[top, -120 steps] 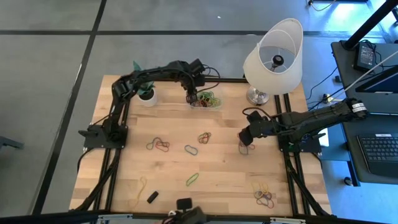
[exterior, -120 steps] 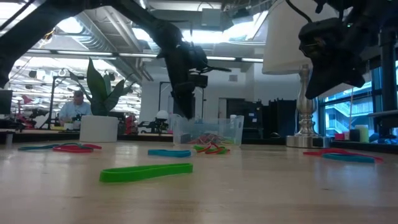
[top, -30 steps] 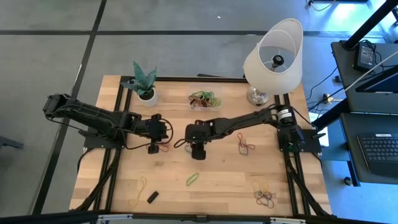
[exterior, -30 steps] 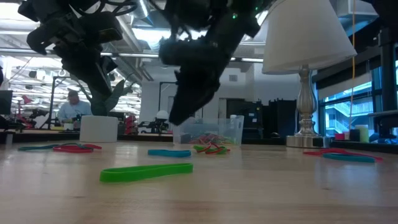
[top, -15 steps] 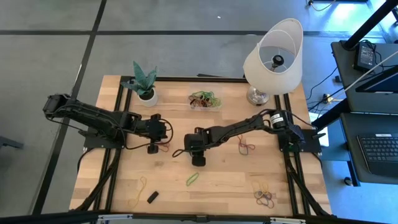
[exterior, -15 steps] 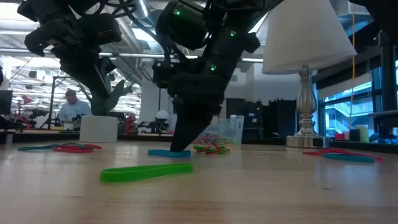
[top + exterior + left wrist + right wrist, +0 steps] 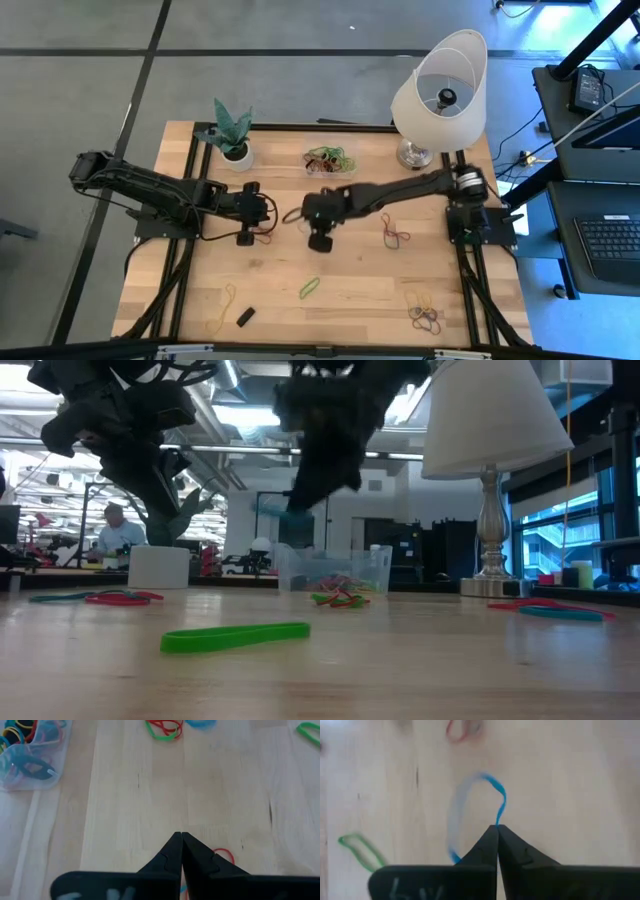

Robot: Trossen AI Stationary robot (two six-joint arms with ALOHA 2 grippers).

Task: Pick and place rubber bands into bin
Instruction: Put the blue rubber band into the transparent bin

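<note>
My right gripper (image 7: 320,241) hangs over the middle of the table, shut on a blue rubber band (image 7: 492,787). In the low view it (image 7: 298,508) is well above the wood. My left gripper (image 7: 246,238) hovers to its left, shut, above a small cluster of rubber bands (image 7: 262,236). A red band (image 7: 223,854) lies beside its fingertips (image 7: 181,835), and I see nothing between them. The clear bin (image 7: 330,160) holds several bands and stands at the far edge. Loose on the table are a green band (image 7: 310,288) and a red and blue pair (image 7: 397,236). My right gripper pinches one spot of the blue band's loop (image 7: 499,815) between its two fingertips. The fingers slant down from above. The band curls out beyond the tips as an open loop, lifted clear of the table.
A white plant pot (image 7: 237,154) and a lamp (image 7: 440,85) flank the bin at the far edge. More bands lie at the near right (image 7: 425,313) and near left (image 7: 222,304). A small black block (image 7: 245,316) sits near the front edge.
My right gripper went down onto the blue band lying on the table, shut on it, then rose with it. The band has left the wood and now hangs from the fingertips. My left arm moved left, away from the bin.
</note>
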